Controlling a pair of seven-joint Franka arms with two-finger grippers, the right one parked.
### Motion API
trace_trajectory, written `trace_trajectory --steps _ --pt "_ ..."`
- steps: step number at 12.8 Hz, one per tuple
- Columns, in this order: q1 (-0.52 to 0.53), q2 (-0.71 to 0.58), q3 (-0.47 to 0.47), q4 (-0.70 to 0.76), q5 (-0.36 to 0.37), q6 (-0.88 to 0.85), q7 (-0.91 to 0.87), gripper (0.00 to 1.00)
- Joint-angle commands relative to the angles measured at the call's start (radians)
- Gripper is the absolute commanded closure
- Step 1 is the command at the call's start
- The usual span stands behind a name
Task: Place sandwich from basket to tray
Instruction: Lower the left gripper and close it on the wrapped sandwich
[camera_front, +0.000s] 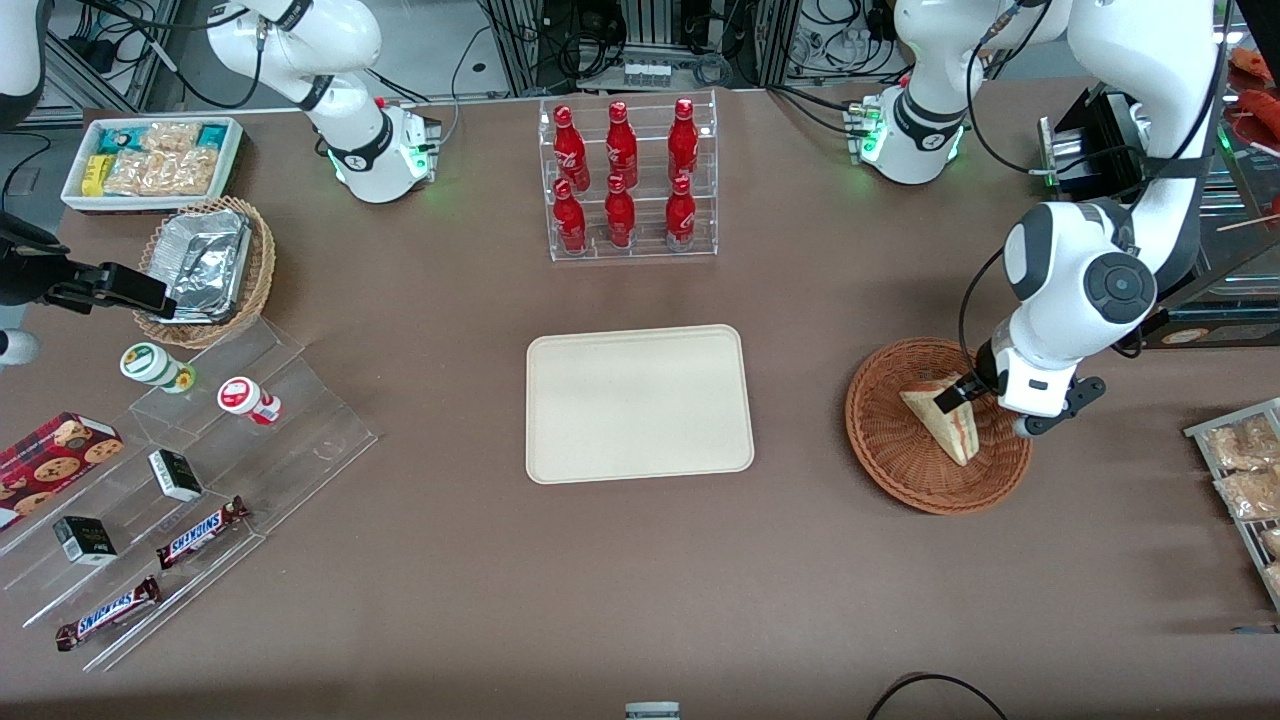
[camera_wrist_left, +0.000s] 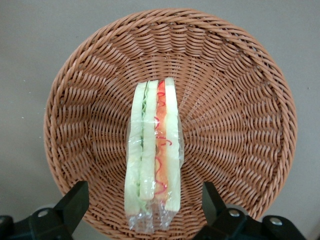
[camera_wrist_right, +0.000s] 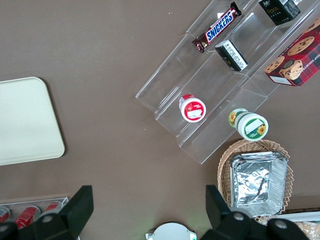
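Note:
The sandwich (camera_front: 940, 415) is a plastic-wrapped wedge of pale bread with red and green filling. It lies in the round reddish-brown wicker basket (camera_front: 872, 440), toward the working arm's end of the table. My gripper (camera_front: 975, 398) hangs low over the basket and is open. In the wrist view its two black fingers (camera_wrist_left: 75, 202) straddle the sandwich (camera_wrist_left: 152, 145) near the crimped end of the wrap, with a gap on each side. The basket (camera_wrist_left: 235, 125) fills that view. The cream tray (camera_front: 640, 400) sits bare at the table's middle, beside the basket.
A clear rack of red bottles (camera_front: 628, 180) stands farther from the camera than the tray. Toward the parked arm's end are a stepped acrylic shelf (camera_front: 200, 470) with snacks, a tan basket with foil (camera_front: 205, 265) and a white snack bin (camera_front: 150, 160). A wire rack of bagged snacks (camera_front: 1245, 470) is beside the basket.

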Motion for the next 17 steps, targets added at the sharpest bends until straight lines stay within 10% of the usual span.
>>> trace_trajectory --steps 1,12,14,17 --pt "-0.007 0.014 -0.002 -0.006 -0.005 0.021 -0.084 0.0" --pt "-0.007 0.092 -0.002 -0.006 -0.005 0.064 -0.088 0.02" --pt "-0.007 0.089 -0.002 -0.006 -0.006 0.058 -0.092 0.94" --pt "-0.008 0.078 -0.007 0.011 -0.005 0.001 -0.079 1.0"
